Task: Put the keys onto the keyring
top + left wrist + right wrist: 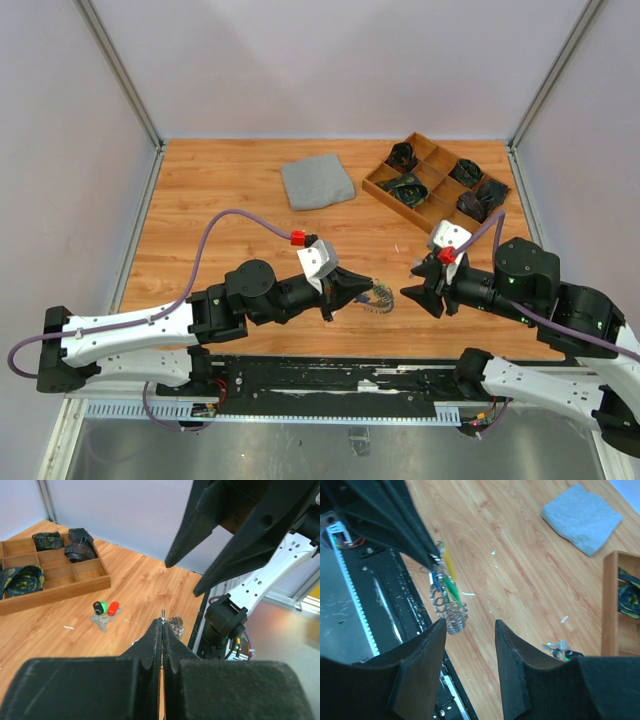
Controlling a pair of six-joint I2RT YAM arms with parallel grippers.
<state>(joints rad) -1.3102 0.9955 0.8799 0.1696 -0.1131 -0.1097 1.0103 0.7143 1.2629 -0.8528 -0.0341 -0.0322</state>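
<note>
My left gripper (358, 290) (162, 622) is shut on the keyring (380, 298), pinching its thin wire above the table's near edge. In the right wrist view the keyring (449, 611) hangs from those fingertips, a silvery coil with yellow, green and blue key heads on it. My right gripper (418, 287) (470, 624) is open and empty, just right of the ring, with its fingers (225, 535) level with it. A loose bunch of keys (104, 611) with black, green and red heads lies on the table, and also shows in the right wrist view (559, 650), partly hidden by a finger.
A folded grey cloth (317, 181) (582, 517) lies at the back centre. A wooden compartment tray (385, 185) (60, 587) with dark rolled items stands at the back right. The black rail (330, 380) at the table's near edge runs right under the keyring.
</note>
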